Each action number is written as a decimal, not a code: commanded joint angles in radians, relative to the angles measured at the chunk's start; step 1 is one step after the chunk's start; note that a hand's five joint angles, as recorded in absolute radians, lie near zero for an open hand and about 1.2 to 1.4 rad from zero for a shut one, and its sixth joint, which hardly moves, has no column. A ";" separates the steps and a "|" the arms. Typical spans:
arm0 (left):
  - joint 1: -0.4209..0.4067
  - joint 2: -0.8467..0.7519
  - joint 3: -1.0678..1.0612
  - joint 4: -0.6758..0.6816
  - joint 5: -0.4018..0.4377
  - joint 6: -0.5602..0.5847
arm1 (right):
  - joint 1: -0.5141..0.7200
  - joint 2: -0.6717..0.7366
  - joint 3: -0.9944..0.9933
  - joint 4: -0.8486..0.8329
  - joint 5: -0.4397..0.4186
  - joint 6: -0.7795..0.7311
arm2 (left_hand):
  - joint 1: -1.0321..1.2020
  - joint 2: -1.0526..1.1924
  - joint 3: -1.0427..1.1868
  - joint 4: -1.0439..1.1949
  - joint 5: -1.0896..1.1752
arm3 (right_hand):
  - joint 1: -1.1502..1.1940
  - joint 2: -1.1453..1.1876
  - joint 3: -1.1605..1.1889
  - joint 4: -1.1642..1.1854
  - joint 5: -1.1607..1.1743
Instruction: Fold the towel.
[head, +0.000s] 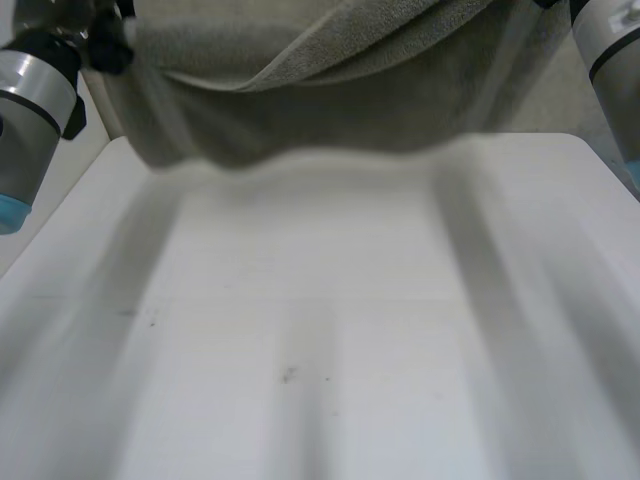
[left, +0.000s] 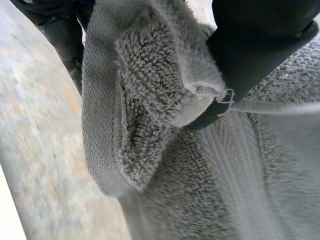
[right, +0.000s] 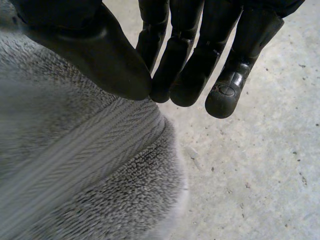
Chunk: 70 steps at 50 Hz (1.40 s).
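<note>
left hand (left: 260, 50): mine, clamped on a corner of the grey towel (left: 150, 100)
right hand (right: 190, 55): thumb against fingers, pinching the towel's edge
towel: lifted, hanging between my hands above the table (head: 350, 350)
step: probably spreading; no fold yet
next: lay it flat without loosening either pinch

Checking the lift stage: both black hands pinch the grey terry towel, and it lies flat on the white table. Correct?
Not flat. The grey terry towel hangs sagging in the air above the white table, as the head view shows. The left hand and right hand do pinch it.
</note>
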<state>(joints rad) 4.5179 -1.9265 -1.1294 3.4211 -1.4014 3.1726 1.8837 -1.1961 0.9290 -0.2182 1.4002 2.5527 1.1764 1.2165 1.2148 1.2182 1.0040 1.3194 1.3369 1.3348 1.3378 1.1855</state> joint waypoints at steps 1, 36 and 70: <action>0.000 0.053 -0.191 0.098 0.001 -0.069 | 0.002 -0.066 0.186 0.106 -0.004 -0.005 | 0.220 0.180 0.182 0.178 0.218 | 0.077 0.059 0.061 0.058 0.036; 0.046 0.070 -0.782 0.093 0.004 0.313 | -0.029 0.033 0.728 0.169 -0.064 -0.108 | -0.599 -0.639 -0.637 -0.640 -0.601 | 0.077 0.059 0.061 0.058 0.036; 0.052 0.233 -0.954 0.125 0.024 0.314 | -0.069 0.039 0.804 0.099 -0.096 -0.117 | -0.326 -0.366 -0.364 -0.368 -0.328 | 0.077 0.059 0.061 0.058 0.036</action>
<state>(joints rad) 4.5653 -1.8204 -2.0236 3.5488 -1.3801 3.4892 1.8184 -1.1658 1.7354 -0.1136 1.3042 2.4414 0.7368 0.7372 0.7369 0.7363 0.5586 1.3193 1.3369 1.3348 1.3379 1.1855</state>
